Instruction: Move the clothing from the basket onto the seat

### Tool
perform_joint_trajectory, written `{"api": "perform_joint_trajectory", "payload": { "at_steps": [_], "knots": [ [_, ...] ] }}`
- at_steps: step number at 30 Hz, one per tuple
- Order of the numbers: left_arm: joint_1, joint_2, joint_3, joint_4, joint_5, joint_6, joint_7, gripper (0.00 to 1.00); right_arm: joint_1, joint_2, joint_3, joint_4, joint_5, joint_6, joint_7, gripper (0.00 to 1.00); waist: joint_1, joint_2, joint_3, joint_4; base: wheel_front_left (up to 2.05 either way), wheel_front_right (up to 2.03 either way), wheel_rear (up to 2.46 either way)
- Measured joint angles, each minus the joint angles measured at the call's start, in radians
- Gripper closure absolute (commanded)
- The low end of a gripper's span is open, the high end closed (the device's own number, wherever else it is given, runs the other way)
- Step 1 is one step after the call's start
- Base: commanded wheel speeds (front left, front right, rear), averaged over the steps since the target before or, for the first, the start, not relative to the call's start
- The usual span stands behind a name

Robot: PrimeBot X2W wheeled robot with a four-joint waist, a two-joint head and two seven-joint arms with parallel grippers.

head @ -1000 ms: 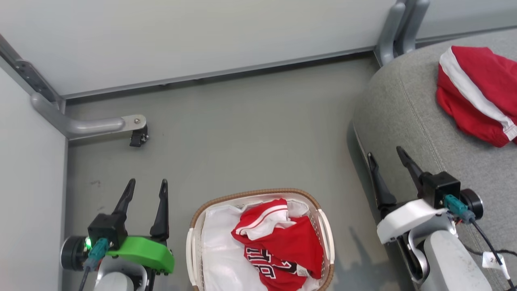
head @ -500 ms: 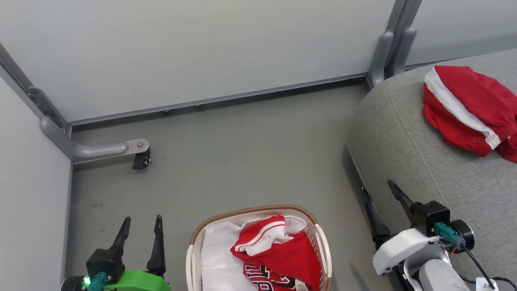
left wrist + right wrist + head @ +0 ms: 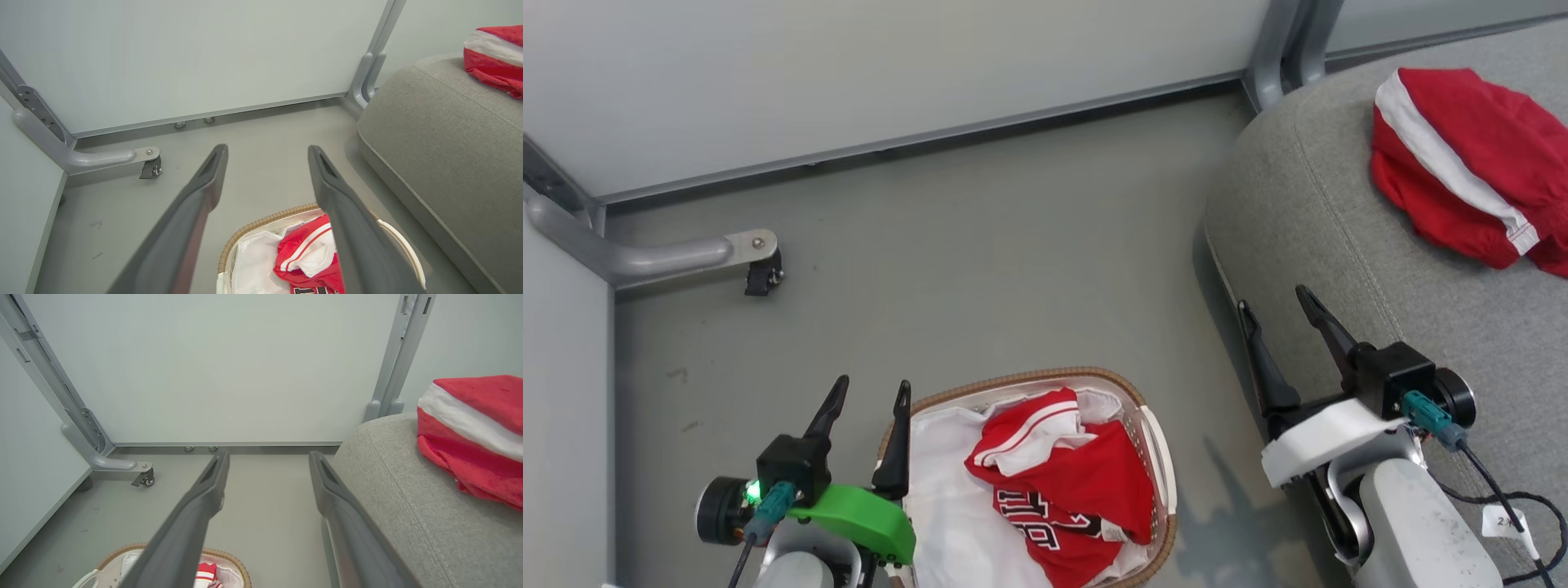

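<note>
Red jersey [image 3: 1086, 482] lies in the basket [image 3: 1013, 380], cropped at bottom centre; left gripper [image 3: 872, 382] and right gripper [image 3: 1272, 296] gape wide, empty.

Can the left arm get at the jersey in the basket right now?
Probably yes: left gripper is open, empty, beside the basket rim; the jersey lies on top, uncovered.

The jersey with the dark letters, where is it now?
In the head view the jersey lies in the basket at bottom centre, on the white cloth, beside the left gripper.
</note>
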Motion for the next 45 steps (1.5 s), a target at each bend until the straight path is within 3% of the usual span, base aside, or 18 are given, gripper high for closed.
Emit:
{"api": "perform_joint_trajectory", "payload": {
  "at_steps": [16,45],
  "knots": [
    [-0.265,0.120,-0.290,0.171,-0.098,0.000,0.000,0.00,-0.150,0.000,0.072,-0.117,0.061,0.000,0.000,0.00,0.0000,0.0000,0.263,-0.105,0.00,0.00,0.00],
    [-0.576,0.256,-0.778,0.497,-0.247,0.000,0.000,0.00,-0.233,0.000,0.116,-0.258,0.134,0.000,0.000,0.00,0.0002,0.0000,0.633,-0.270,0.00,0.00,0.00]
  ]
}}
